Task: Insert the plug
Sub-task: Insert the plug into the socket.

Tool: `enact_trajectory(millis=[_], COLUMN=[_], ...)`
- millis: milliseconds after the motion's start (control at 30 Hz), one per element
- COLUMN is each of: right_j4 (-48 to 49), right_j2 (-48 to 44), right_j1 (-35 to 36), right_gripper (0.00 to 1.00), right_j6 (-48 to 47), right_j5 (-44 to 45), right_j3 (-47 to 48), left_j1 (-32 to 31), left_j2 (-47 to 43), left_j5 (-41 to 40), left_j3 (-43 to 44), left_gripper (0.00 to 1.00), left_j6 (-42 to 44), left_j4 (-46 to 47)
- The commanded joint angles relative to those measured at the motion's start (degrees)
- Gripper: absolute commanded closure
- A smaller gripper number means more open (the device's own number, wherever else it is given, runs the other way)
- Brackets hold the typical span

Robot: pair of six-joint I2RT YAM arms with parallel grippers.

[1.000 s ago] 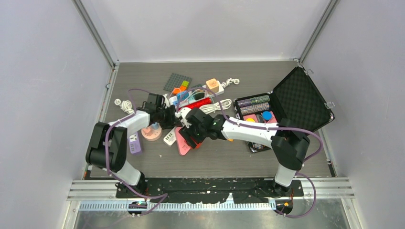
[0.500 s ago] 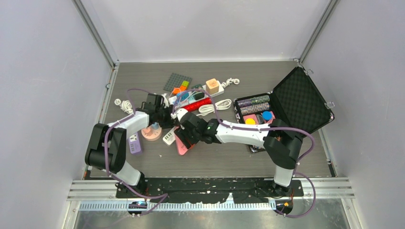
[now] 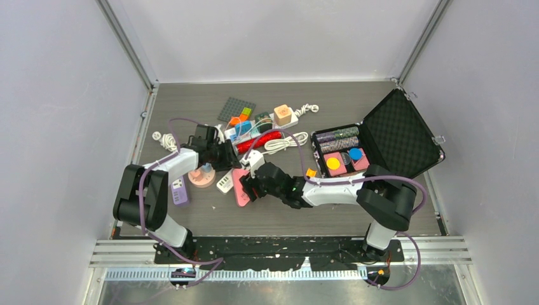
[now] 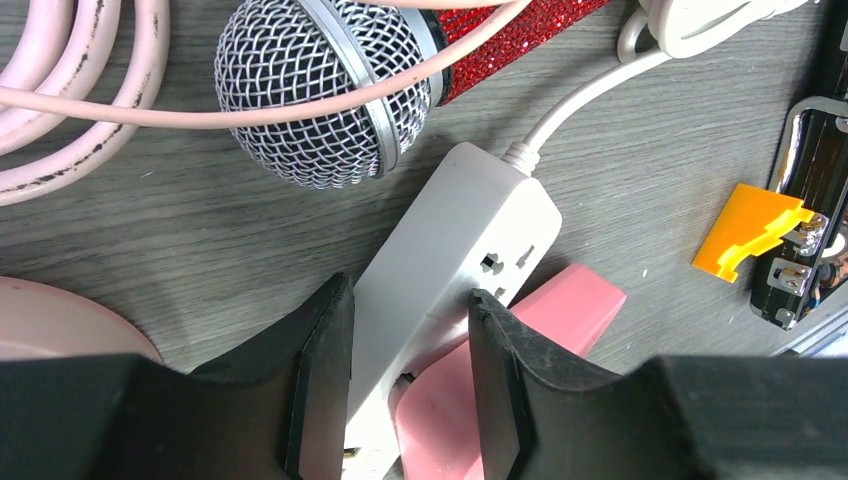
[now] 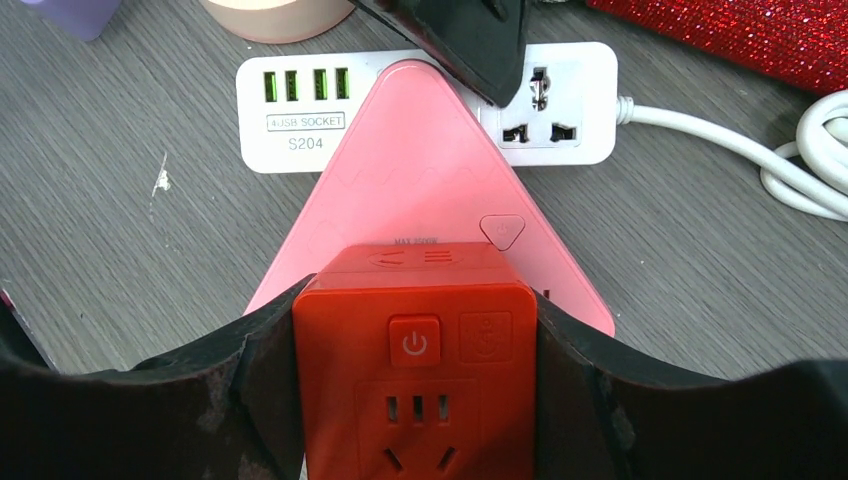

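And the right arm has stayed in close! Over the last second the right end effector (image 5: 415, 345) stayed close beside the left one. It's clenched on the orange-red plug adapter (image 5: 415, 400), fingers pressed to both flanks, power-button face toward the camera. The left end effector (image 4: 408, 300) hasn't budged and stays clamped across the white power strip (image 4: 450, 235), just below the microphone (image 4: 320, 90). A pink triangular device (image 5: 420, 170) lies across the middle of the strip. The adapter sits at its wide end, short of the strip. One universal socket (image 5: 540, 100) shows bare at the cable end, beside the left finger. My read: the plug is in the pink device. Next the right end effector likely lets go of the adapter, leaving it at the pink device.
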Motion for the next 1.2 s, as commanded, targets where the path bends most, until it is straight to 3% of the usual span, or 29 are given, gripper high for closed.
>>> enact_trajectory(millis=[0,67,133,167,300,533,767,1000,1133,1167], right_j4=[-10.0,-16.1,-21.8,-25.0,-32.0,-37.1,-40.0,-39.6,-38.9,-38.6], right_j2=[6.4,5.0,3.6,3.1,3.2,2.7,-0.3,-0.3,0.9,1.0], right_j1=[0.0,-0.7,-2.1,-2.7,-6.2,-7.5,-7.3,-6.1,-5.9,-5.8], right_gripper=[0.95,0.82,0.60,0.41,0.01,0.05,0.05,0.01,0.23,0.34], right_j6=[3.7,3.9,4.5,5.0,4.4,2.2,-2.8,-9.0,-9.5,-9.5], right_j5=[-1.8,-1.2,-1.9,-2.4,-8.2,-17.3,-22.3,-20.4,-18.8,-18.5], right_j3=[-2.6,2.5,7.9,9.6,18.6,24.2,22.6,20.7,20.4,19.9], left_j1=[-0.4,-0.4,-0.4,-0.4,-0.4,-0.4,-0.4,-0.4,-0.4,-0.4], left_j2=[0.9,0.6,0.3,0.3,0.4,0.0,-0.2,0.2,0.4,0.5], left_j5=[-0.6,-0.4,-0.4,-0.4,-0.5,-1.3,-1.5,-1.3,-1.3,-1.3], left_j3=[-0.9,-0.3,0.3,0.5,1.5,2.4,2.2,2.3,2.3,2.4], left_gripper=[0.58,0.57,0.56,0.56,0.55,0.55,0.55,0.54,0.54,0.54], left_j6=[0.5,0.5,0.5,0.5,1.0,2.0,2.3,2.2,2.2,2.1], left_j4=[-8.0,-8.5,-8.8,-8.8,-9.3,-10.1,-10.1,-9.8,-9.8,-9.9])
